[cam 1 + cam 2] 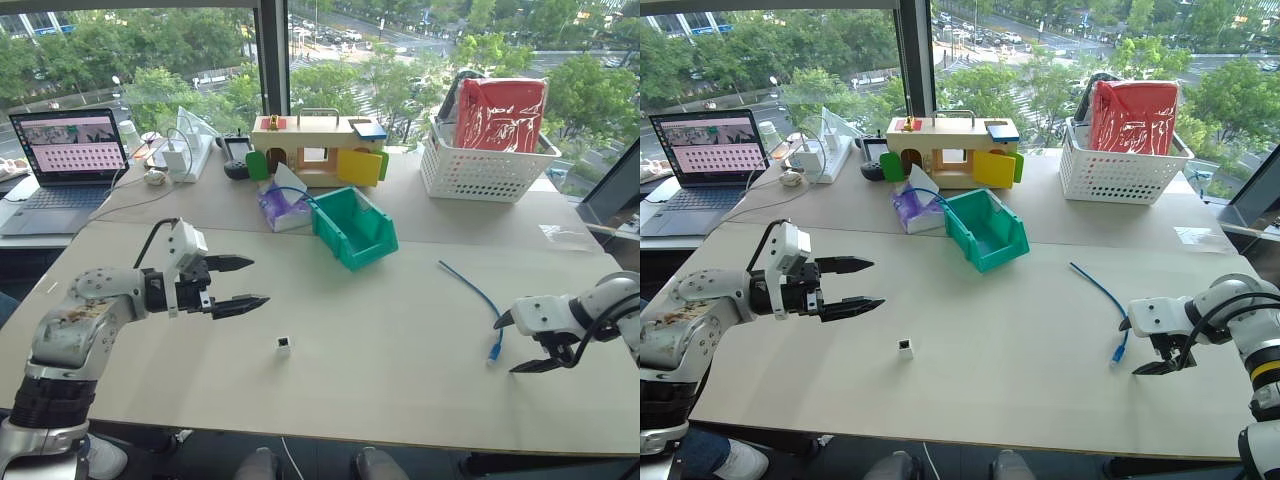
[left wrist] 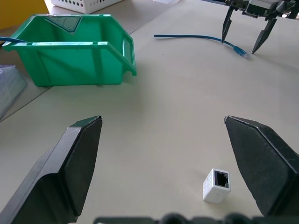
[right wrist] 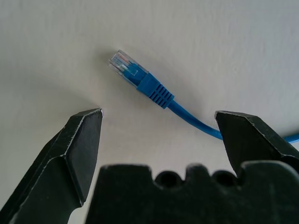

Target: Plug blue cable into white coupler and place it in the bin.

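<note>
Near the front edge of the matte beige table (image 1: 400, 390) stands the white coupler (image 1: 284, 345) — a tiny boxy plastic block with a dark socket. To its left, above the surface, the left gripper (image 1: 243, 283) points over the table, its black pointed fingers spread wide and empty. To the right of the coupler, the right gripper (image 1: 520, 343) hangs over the clear plug of the thin blue cable (image 1: 480, 298), fingers wide apart on both sides of it, not touching. Behind the coupler sits the bin (image 1: 354, 227) — glossy teal-green plastic with a sloped front.
</note>
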Robot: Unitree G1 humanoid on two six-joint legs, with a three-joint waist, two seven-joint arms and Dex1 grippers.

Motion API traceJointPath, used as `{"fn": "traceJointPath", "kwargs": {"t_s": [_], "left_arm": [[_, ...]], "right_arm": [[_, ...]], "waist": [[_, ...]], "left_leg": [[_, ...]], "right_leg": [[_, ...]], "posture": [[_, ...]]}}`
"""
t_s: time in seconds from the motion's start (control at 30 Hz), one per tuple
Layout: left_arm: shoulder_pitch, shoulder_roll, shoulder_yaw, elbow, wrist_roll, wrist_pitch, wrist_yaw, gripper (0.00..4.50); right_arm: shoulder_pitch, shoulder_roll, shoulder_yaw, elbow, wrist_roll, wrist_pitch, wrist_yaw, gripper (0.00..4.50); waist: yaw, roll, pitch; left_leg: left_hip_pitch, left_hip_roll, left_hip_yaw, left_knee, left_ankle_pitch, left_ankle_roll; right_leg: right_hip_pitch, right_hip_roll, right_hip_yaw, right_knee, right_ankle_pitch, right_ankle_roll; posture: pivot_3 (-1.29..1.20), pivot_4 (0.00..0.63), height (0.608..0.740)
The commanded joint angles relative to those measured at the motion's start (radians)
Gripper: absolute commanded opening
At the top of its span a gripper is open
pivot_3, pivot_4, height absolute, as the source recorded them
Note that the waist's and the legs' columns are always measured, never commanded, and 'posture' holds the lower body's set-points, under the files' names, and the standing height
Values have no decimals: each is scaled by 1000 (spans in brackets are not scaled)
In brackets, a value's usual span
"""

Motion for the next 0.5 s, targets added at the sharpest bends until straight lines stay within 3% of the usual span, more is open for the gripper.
{"fn": "traceJointPath", "kwargs": {"t_s": [0.03,0.23,0.5], "left_arm": [[-7,2,11,-22,-6,-10,6,4500],[-18,-7,-5,-5,7,-28,4,4500],[-32,-19,-19,4,17,-42,2,4500]], "right_arm": [[-11,12,24,59,-34,-3,4,4204],[-33,36,40,83,-27,14,64,3064],[-40,71,14,-4,62,186,133,292]], "waist": [[-1,0,0],[-5,-1,0],[-31,-3,0]], "left_leg": [[0,0,0,1,0,0],[9,0,-1,4,0,0],[15,2,0,4,0,0]], "right_leg": [[1,0,0,0,0,0],[13,-1,-1,-1,-1,-1],[16,0,-1,1,-1,-1]], "posture": [[0,150,740],[0,150,740],[0,150,740]]}}
